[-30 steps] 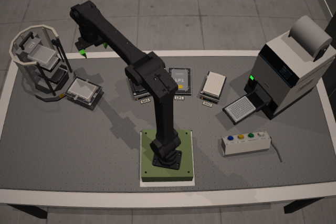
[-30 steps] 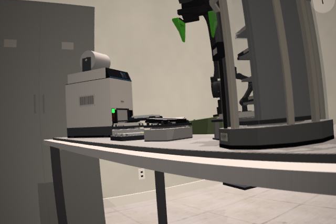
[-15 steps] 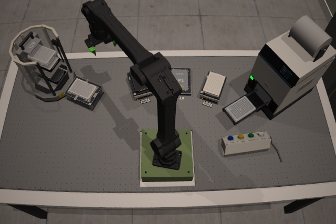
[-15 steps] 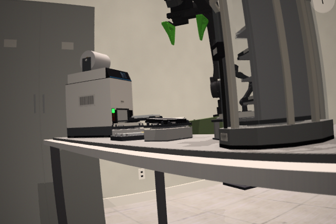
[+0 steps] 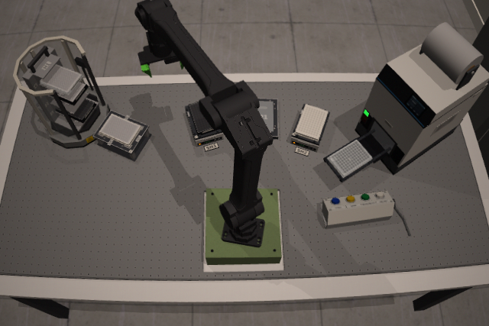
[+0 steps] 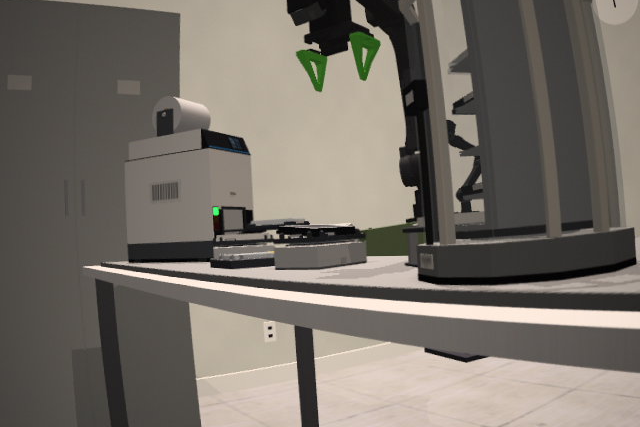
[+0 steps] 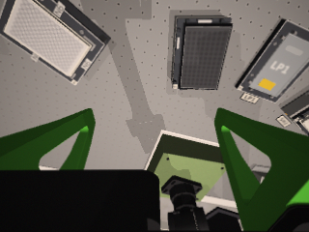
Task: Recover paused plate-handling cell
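Note:
My gripper is open and empty, high above the table's far edge between the plate hotel H1 and shaker SH1; it also shows in the exterior view and the wrist view. H1 holds a white plate in an upper slot and a dark plate lower down. The nest N6 carries a white plate. SH1's dark plate sits shifted to one side of its base. The lid park LP1 is empty. SH2 carries a white plate. SEAL's tray holds a gridded plate.
The sealer SEAL stands at the right with a green light. The panel PANEL lies in front of it, with its blue key, yellow key, green key and white key. The arm's green base is at the front centre.

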Controlling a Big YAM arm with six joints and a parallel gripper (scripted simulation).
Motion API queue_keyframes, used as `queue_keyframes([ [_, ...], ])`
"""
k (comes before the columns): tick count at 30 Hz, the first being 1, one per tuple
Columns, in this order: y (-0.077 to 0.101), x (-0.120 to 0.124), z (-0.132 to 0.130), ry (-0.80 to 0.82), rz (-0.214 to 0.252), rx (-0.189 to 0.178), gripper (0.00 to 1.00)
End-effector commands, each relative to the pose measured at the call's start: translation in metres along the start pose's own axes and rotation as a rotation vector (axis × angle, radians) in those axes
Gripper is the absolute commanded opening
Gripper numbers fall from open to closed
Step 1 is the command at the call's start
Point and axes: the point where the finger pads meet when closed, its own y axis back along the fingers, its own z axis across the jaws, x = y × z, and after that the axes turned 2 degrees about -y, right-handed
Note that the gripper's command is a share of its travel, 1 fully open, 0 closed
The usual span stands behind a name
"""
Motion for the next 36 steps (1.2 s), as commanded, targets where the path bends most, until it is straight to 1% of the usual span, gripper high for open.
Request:
queue_keyframes([
  [1, 0.005, 0.003, -0.016, -0.013, -0.023, -0.003, 1.00],
  [8, 0.005, 0.009, -0.038, -0.013, -0.023, -0.002, 1.00],
  [10, 0.005, 0.009, -0.038, -0.013, -0.023, -0.002, 1.00],
  [11, -0.012, 0.007, -0.040, -0.012, 0.014, 0.005, 1.00],
  [12, -0.006, 0.009, -0.044, -0.012, 0.001, 0.002, 1.00],
  [13, 0.004, 0.012, -0.048, -0.013, -0.021, -0.002, 1.00],
  [14, 0.004, 0.014, -0.051, -0.013, -0.020, -0.001, 1.00],
  [25, 0.004, 0.023, -0.086, -0.013, -0.022, 0.002, 1.00],
  [27, 0.004, 0.023, -0.086, -0.013, -0.022, 0.002, 1.00],
  [28, -0.011, 0.020, -0.088, -0.012, 0.014, 0.005, 1.00],
  [29, -0.011, 0.021, -0.092, -0.012, 0.014, 0.005, 1.00],
  [31, 0.004, 0.028, -0.099, -0.013, -0.018, 0.003, 1.00],
  [32, 0.004, 0.029, -0.102, -0.013, -0.017, 0.003, 1.00],
  [33, 0.004, 0.029, -0.102, -0.004, -0.017, 0.003, 1.00],
  [34, 0.000, 0.028, -0.101, -0.004, -0.006, 0.004, 1.00],
  [36, -0.003, 0.027, -0.093, 0.015, 0.001, 0.004, 1.00],
])
